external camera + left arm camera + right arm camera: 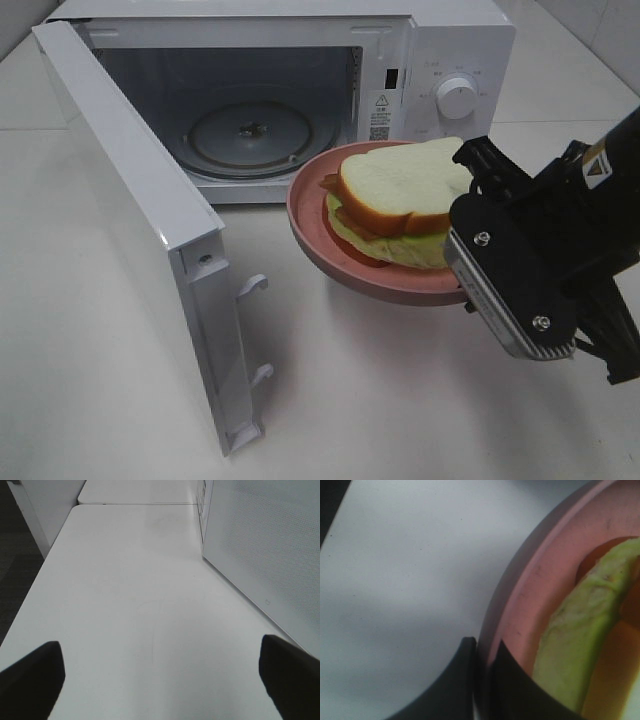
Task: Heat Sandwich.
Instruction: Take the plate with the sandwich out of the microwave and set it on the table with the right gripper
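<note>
Desk: white desk [400, 400] fills the high view, a pale wall strip behind it.
Microwave door: door [140, 230] swung wide open at the left, its latch hooks facing the viewer.
Microwave: white microwave [440, 60] at the back, cavity open, glass turntable [255, 130] bare on the cavity floor.
Left tool: left tool [160, 675] seen only in its own wrist view; two dark fingers [30, 680] spread far apart over bare desk, nothing between them, the door panel beside it.
Plate: round pink plate [310, 225] lifted just in front of the cavity mouth, tilted, its far edge raised toward the oven.
Sandwich: sandwich [400, 190] lies on the plate, white bread on top, lettuce and red-orange filling showing below; it sits just left of the right tool, close to it. Its long axis runs left to right across the high view, the crust edge facing the viewer.
Right tool: right tool [485, 670] pinched shut on the plate rim, one finger outside, one inside, lettuce just beyond the inner finger.
</note>
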Controlling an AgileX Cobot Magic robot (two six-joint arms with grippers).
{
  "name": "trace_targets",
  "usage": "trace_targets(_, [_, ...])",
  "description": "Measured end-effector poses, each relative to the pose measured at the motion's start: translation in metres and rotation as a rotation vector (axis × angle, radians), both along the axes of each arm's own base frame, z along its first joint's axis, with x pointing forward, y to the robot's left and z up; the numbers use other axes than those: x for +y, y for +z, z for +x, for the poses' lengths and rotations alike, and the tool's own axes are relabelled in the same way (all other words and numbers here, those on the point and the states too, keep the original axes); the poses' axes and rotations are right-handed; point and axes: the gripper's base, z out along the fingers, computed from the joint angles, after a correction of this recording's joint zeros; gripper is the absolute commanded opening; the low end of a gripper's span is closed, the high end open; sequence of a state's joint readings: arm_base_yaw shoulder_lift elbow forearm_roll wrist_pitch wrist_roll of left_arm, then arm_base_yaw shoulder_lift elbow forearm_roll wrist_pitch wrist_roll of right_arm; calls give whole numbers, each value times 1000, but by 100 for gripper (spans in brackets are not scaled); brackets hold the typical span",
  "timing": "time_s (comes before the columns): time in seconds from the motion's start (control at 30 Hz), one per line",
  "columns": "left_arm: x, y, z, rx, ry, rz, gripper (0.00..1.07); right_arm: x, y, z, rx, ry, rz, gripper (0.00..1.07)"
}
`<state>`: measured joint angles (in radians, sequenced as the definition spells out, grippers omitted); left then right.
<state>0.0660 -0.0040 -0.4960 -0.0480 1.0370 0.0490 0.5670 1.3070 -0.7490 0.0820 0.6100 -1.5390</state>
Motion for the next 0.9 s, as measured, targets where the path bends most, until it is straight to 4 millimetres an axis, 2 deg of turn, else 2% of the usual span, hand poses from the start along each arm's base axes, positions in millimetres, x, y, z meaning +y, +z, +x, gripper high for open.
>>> trace_targets(0.57, [0,0,0,0,0,0,101,-25,8,-26,-4,-159,-13,0])
trace_targets(0.9, [0,0,0,0,0,0,101,-44,21,-37,-29,-348,-57,0])
